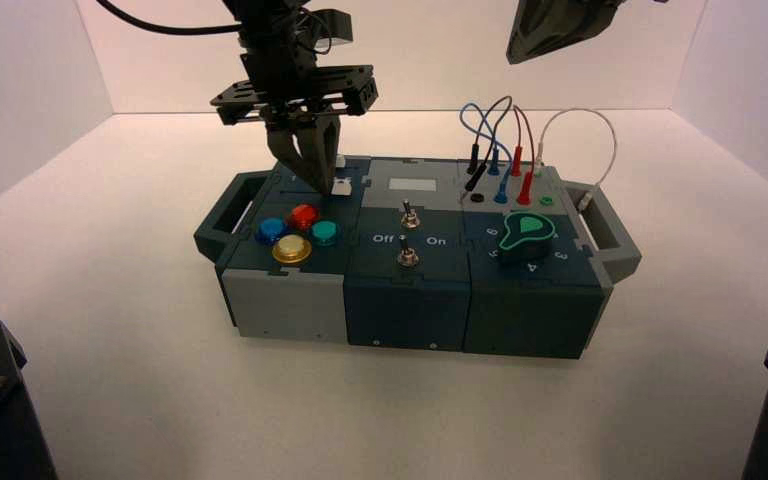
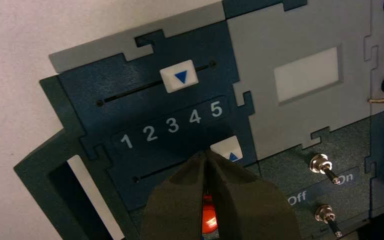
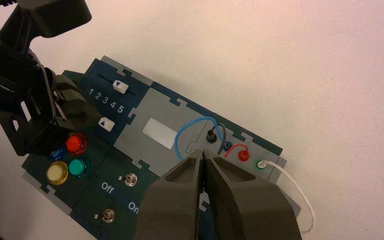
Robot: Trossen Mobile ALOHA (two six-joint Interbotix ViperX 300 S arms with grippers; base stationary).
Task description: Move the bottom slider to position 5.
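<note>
The bottom slider (image 2: 227, 149) is a white square knob with a blue arrow, sitting in its dark slot near the end by the printed 5 (image 2: 216, 108) of the row 1 2 3 4 5. It also shows in the high view (image 1: 341, 186) and the right wrist view (image 3: 106, 124). My left gripper (image 2: 206, 152) is shut, with its tips right against the knob's side facing the lower numbers; in the high view the left gripper (image 1: 312, 180) stands over the box's back left. My right gripper (image 3: 202, 159) is shut and empty, held high above the box's right half.
The top slider (image 2: 179, 76) sits above the digits 3 and 4. Red (image 1: 303, 215), blue (image 1: 271, 230), green (image 1: 324, 233) and yellow (image 1: 291, 250) buttons lie just in front of my left gripper. Two toggle switches (image 1: 411, 217), a green knob (image 1: 526, 233) and plugged wires (image 1: 500, 130) lie to the right.
</note>
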